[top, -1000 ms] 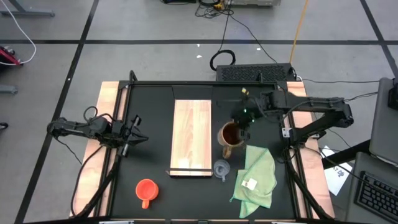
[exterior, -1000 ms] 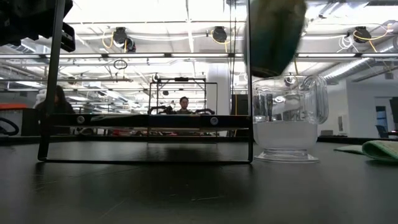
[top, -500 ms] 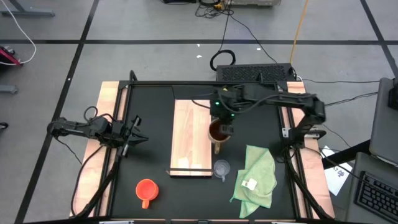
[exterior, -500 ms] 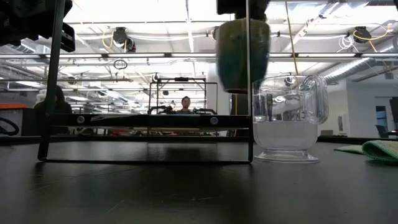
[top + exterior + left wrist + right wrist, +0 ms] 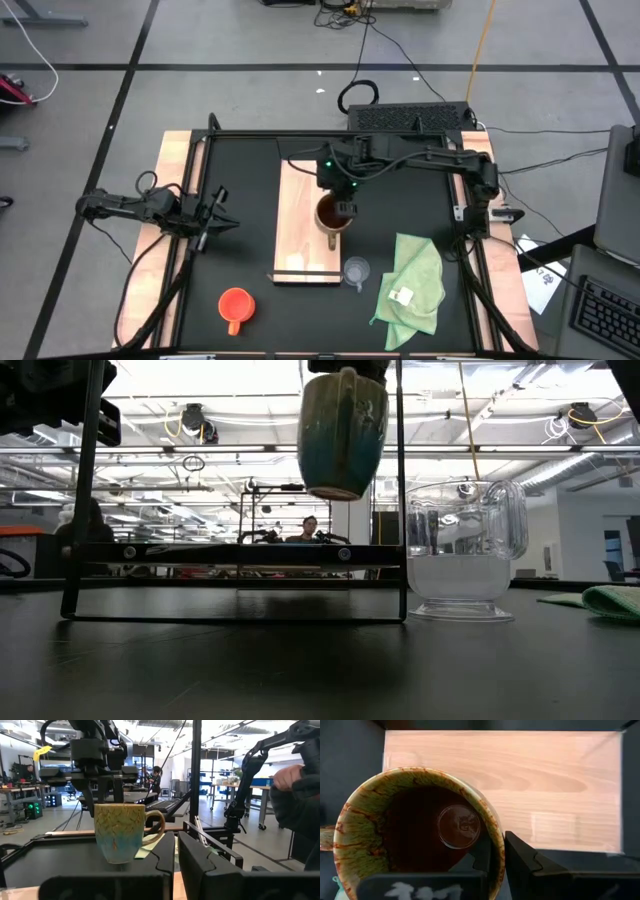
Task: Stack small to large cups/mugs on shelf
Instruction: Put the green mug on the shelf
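My right gripper (image 5: 340,204) is shut on the brown mug (image 5: 328,214), which hangs above the right edge of the light-wood shelf (image 5: 300,200). In the low view the mug (image 5: 342,430) shows high above the tabletop. The small clear glass cup (image 5: 355,270) stands on its base on the black table off the shelf's near right corner. Near the front edge, to the left, stands the orange-red mug (image 5: 236,307). My left gripper (image 5: 216,214) waits shut at the table's left side, with nothing in it. My right gripper has the brown mug by its rim (image 5: 496,845), on the side away from the handle (image 5: 156,827). One finger (image 5: 482,855) is inside the mug and one (image 5: 520,862) outside. The fingers slant down from the far right. The mug hangs upright, clear of the shelf.
A light green cloth (image 5: 412,282) lies right of the glass cup. A black frame with upright posts (image 5: 85,490) rings the table. Beyond the table people sit in the room, and a person's hand and sleeve (image 5: 295,785) show in the left wrist view.
My right gripper has carried the brown mug toward the table's left, from right of the shelf to over the shelf's right edge. The mug has stayed upright and lifted clear.
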Tool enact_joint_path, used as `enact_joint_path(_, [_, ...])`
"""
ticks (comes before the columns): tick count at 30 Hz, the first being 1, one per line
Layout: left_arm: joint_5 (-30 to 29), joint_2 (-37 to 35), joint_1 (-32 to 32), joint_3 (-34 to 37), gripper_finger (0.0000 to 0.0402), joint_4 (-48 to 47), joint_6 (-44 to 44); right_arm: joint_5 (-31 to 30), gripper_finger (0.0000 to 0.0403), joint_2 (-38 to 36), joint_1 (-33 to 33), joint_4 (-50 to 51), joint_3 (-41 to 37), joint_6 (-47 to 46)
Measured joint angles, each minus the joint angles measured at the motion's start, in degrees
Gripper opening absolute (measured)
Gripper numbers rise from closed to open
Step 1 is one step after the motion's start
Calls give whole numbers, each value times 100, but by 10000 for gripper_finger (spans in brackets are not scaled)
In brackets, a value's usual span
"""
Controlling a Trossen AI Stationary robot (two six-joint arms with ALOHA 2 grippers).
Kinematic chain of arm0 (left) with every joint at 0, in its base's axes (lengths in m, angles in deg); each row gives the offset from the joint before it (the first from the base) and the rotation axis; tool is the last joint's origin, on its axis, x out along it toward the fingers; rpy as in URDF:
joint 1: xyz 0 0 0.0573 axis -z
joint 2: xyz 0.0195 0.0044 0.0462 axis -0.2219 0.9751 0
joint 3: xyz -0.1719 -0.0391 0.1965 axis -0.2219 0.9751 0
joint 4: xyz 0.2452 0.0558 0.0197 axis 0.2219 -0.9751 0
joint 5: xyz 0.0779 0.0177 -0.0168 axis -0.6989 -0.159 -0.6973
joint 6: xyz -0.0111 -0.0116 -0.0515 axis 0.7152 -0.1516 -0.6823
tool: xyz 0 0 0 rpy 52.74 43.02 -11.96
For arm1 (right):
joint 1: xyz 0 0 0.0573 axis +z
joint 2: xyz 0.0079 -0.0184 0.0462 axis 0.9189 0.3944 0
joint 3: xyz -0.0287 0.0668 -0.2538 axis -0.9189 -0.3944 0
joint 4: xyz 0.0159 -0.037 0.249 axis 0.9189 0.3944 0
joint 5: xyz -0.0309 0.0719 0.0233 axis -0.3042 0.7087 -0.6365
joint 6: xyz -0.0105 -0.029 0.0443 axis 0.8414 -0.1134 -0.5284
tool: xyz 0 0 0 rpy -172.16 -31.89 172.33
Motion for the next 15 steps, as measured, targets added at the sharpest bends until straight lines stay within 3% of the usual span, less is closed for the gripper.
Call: enact_joint_path(15, [0, 0, 2, 0, 26, -66, 9, 507, 21, 334, 26, -553, 2, -142])
